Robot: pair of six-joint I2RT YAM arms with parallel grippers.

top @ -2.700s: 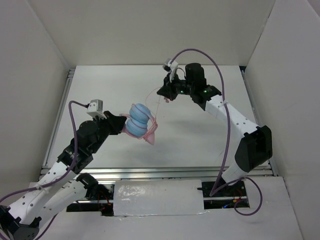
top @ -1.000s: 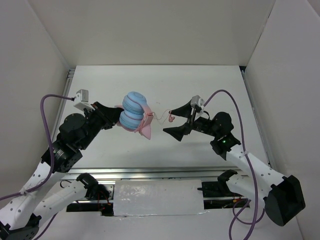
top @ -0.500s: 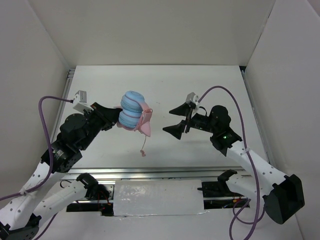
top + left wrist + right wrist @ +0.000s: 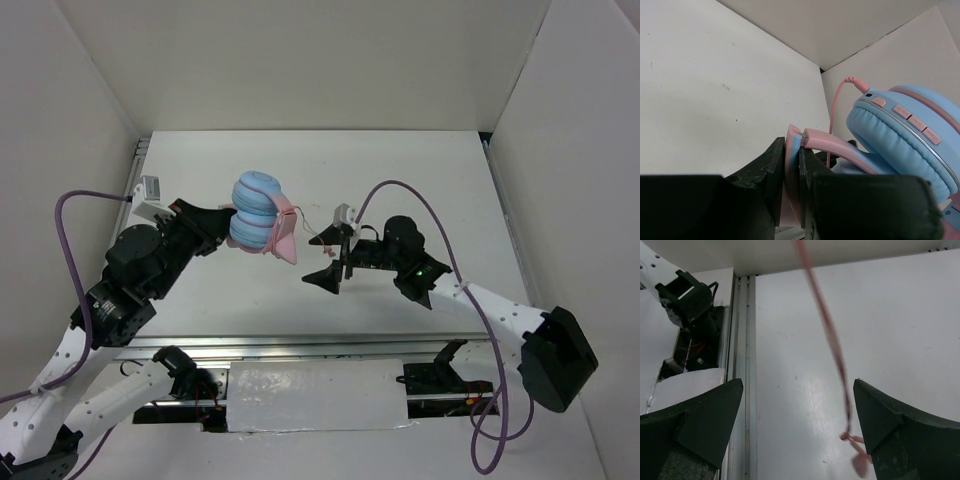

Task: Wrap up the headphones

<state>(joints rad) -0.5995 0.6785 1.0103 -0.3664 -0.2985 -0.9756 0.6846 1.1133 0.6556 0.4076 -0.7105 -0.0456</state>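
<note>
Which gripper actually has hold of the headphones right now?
The left gripper, shut on the pink headband of the headphones. The right gripper is open; the pink cable only hangs between its fingers.

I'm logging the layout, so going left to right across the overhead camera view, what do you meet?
Left end effector → headphones, clamped in it → right end effector, open.
</note>
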